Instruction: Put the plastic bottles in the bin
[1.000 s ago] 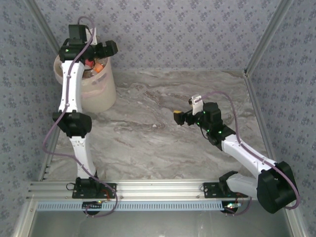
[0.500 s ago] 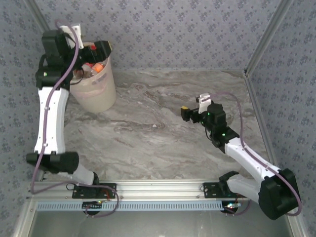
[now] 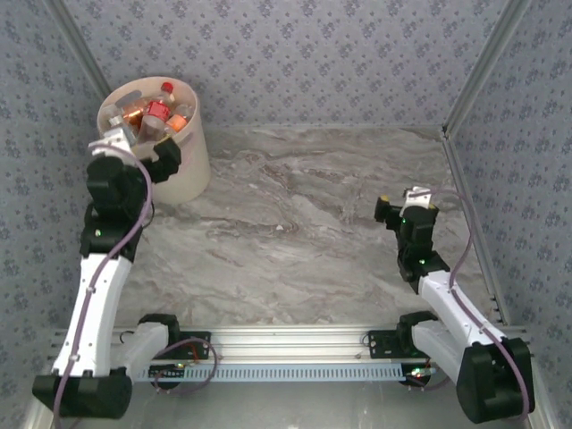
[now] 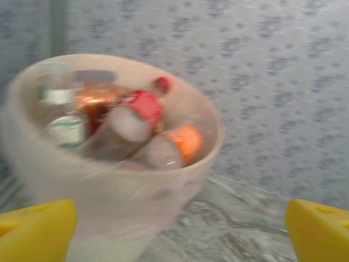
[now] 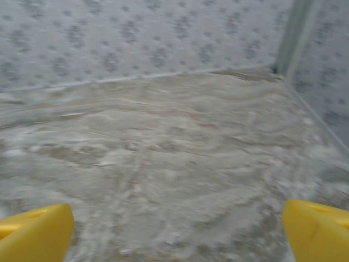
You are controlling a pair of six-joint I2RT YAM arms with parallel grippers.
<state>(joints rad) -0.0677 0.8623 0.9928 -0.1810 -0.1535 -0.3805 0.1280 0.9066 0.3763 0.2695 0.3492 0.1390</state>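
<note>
The plastic bottles (image 3: 147, 112) are heaped inside the bin (image 3: 195, 165) at the far left corner of the desk (image 3: 295, 223). With the left claw (image 3: 137, 148) spread wide and empty just beside the bin's near wall, the bin could be knocked or tipped by a swing and the heap spilled; the right claw (image 3: 404, 202), likewise spread and empty, is held well apart. Against the earlier frame, the left arm (image 3: 98, 286) is drawn back from over the bin and the right arm (image 3: 447, 295) pulled towards its base.
</note>
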